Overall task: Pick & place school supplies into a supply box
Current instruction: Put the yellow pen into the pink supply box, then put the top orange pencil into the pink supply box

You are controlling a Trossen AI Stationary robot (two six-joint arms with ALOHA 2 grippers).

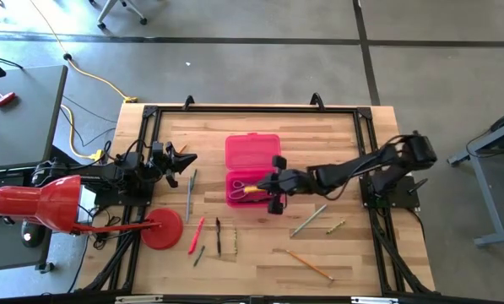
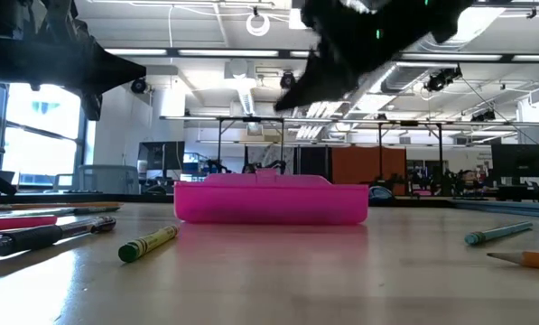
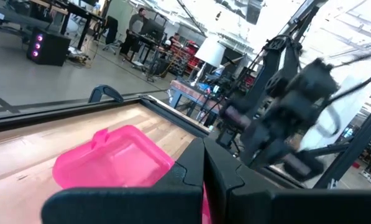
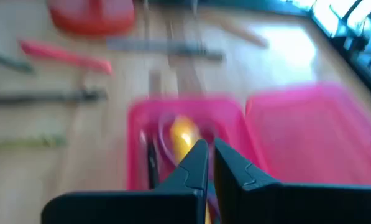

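While the left gripper (image 1: 186, 160) waits at the table's left edge with its fingers pressed together on nothing, the right gripper (image 1: 267, 187) hangs over the near compartment of the supply box (image 1: 253, 152), its jaws drawn to a thin slit; whether they pinch anything I cannot tell. Lying in the middle of the wooden table (image 1: 260, 253), that box is a bright pink, translucent plastic case, opened flat, its hinged lid spread out beside the tray on the far side. Inside the tray lie the purple-handled scissors (image 1: 236, 187) and a yellow item (image 4: 182, 138), with a thin dark stick beside them in the right wrist view. Other supplies are scattered on the wood: a grey pen (image 1: 190, 194) and a red pen (image 1: 197, 235) to the box's left, a dark pen (image 1: 219, 234) beside them, a green crayon (image 2: 148, 243) near the front, a pale green pen (image 1: 308, 219) and an orange pencil (image 1: 309, 264) on the right. Resting at the table's left front is a red round disc (image 1: 162, 229).
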